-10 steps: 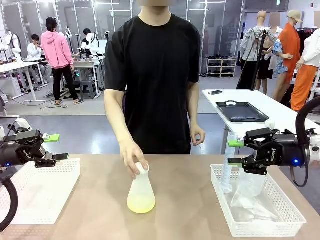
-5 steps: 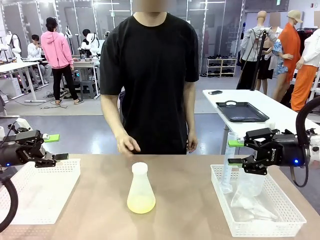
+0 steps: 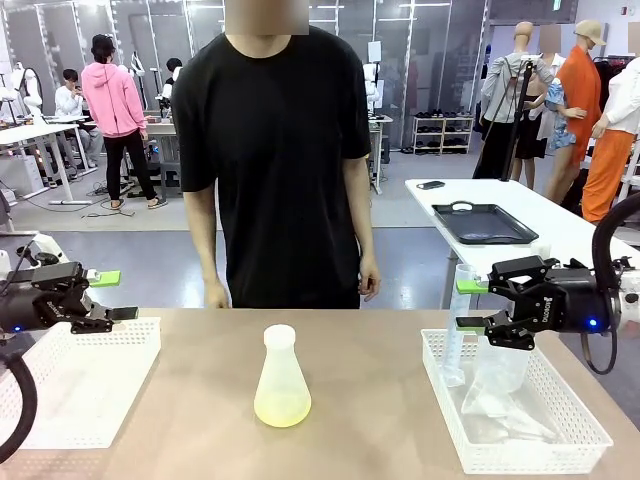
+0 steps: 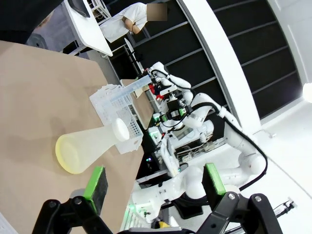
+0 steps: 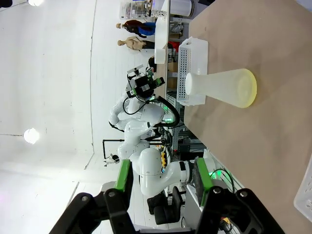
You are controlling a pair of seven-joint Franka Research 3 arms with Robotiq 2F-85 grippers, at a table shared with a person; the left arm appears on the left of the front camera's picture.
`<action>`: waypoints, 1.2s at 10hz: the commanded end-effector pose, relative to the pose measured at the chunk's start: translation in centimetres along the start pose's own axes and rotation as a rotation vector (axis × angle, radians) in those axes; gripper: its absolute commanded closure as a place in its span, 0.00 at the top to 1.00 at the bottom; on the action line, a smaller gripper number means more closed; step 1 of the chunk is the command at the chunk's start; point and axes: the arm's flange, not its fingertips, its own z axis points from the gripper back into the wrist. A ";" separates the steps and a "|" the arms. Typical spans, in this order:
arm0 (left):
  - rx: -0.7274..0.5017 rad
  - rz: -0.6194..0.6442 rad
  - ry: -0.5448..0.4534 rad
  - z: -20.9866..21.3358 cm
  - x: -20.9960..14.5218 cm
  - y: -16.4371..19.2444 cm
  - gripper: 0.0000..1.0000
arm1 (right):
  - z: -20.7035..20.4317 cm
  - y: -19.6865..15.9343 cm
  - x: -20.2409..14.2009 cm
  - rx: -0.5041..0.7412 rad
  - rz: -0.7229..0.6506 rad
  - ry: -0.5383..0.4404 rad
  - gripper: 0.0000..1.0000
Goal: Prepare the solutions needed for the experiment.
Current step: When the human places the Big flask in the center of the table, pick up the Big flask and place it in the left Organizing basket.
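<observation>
Right now you have the solutions [image 3: 282, 408] as a shallow yellow layer in the flask [image 3: 280, 365], upright at the middle of the table [image 3: 370, 400]; your left gripper [image 3: 113, 295] gapes wide and right gripper [image 3: 468, 304] is part open, both holding nothing.

Bright, even, from overhead — casts a faint shadow by the flask [image 3: 281, 365], lights the solutions [image 3: 282, 408] pale yellow. Sharp in front; bends at wrist-view edges, flares around lamps [image 5: 30, 135].

One flask [image 3: 282, 375] (one shallow solution [image 3: 282, 408] layer inside), one person [image 3: 275, 150] at the table, a left basket [image 3: 80, 392] and right basket [image 3: 530, 455], a left gripper [image 3: 113, 295] and right gripper [image 3: 469, 304]: two apiece.
</observation>
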 end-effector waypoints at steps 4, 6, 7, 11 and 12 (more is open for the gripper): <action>0.082 -0.367 0.264 -3.7 5.0 -0.4 1.00 | -0.1 0.2 0.0 0.003 0.009 -0.002 0.64; 0.111 -0.412 0.366 -5.1 5.9 0.0 1.00 | -0.1 0.2 0.0 0.003 0.009 -0.002 0.64; 0.068 -0.350 0.253 -4.1 4.0 -1.1 1.00 | -0.1 0.2 0.0 0.003 0.009 -0.002 0.64; 0.077 -0.361 0.282 -4.3 4.6 -0.9 1.00 | -0.1 0.2 0.0 0.003 0.009 -0.002 0.64; 0.028 -0.457 0.396 -5.4 5.8 0.2 1.00 | -0.1 0.2 0.0 0.003 0.009 -0.002 0.64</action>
